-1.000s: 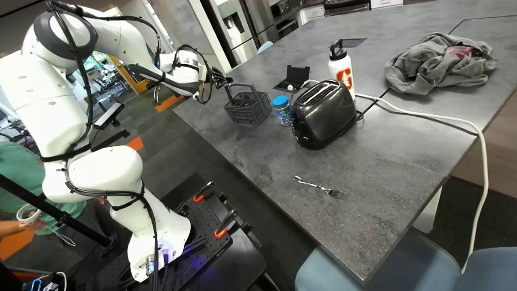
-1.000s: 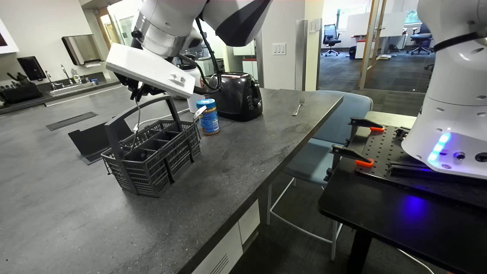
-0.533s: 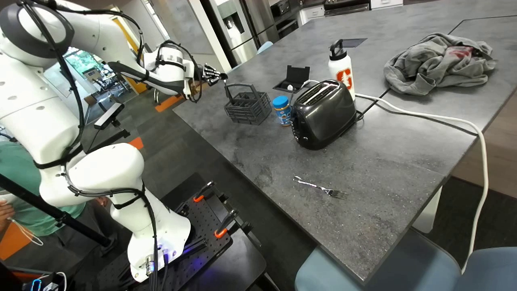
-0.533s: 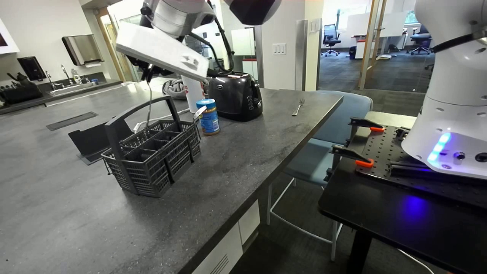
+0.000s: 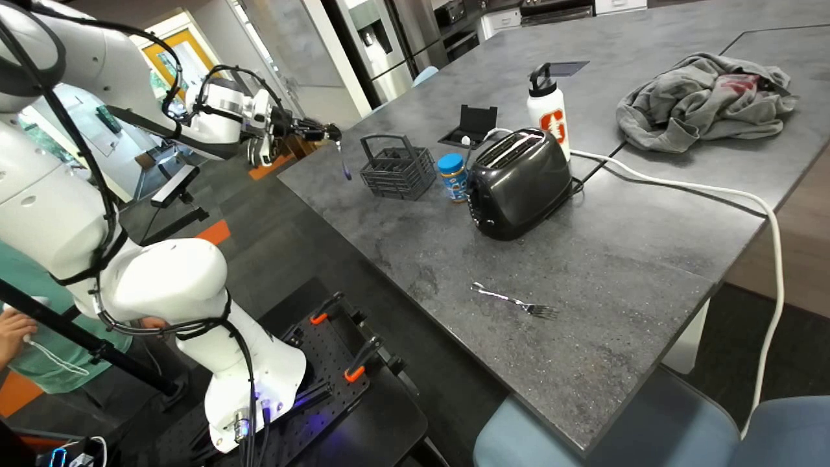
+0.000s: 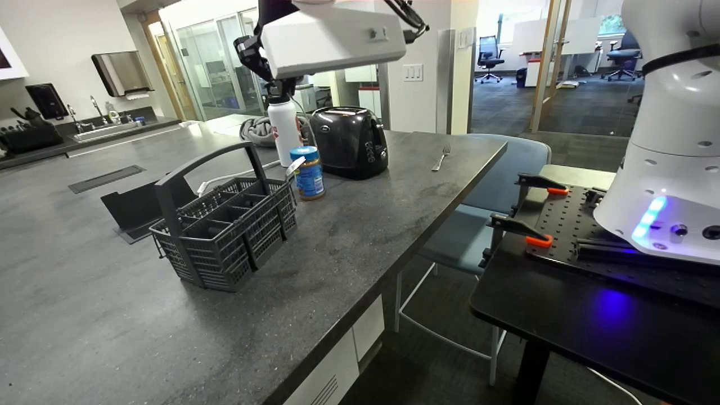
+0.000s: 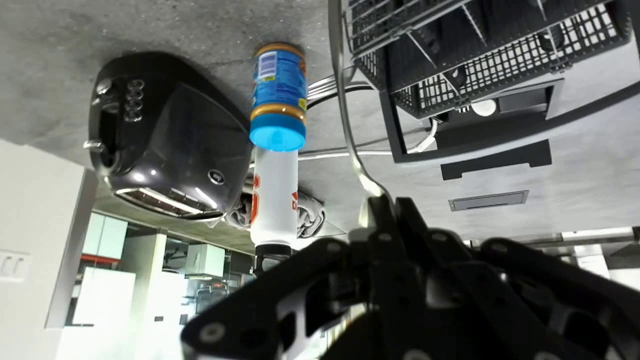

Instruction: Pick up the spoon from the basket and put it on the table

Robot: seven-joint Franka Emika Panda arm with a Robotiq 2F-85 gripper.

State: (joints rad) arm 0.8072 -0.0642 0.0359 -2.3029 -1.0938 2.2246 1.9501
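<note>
My gripper is shut on a thin silvery spoon, which hangs down from the fingertips with a darker, bluish lower end. In the wrist view the gripper pinches the curved top of the spoon, whose lower end runs out of the frame. The dark grey mesh basket stands on the grey table, beside and apart from the spoon. The basket looks empty in an exterior view, where the gripper is mostly hidden behind a white housing. The basket also shows in the wrist view.
A blue-lidded jar stands between the basket and the black toaster. A white bottle is behind the toaster. A fork lies near the front. A grey cloth and a white cord are farther off.
The spoon's lower end was down in the basket and is now out of it. My gripper has moved away from the basket with the spoon in it. The basket has stayed in place.
</note>
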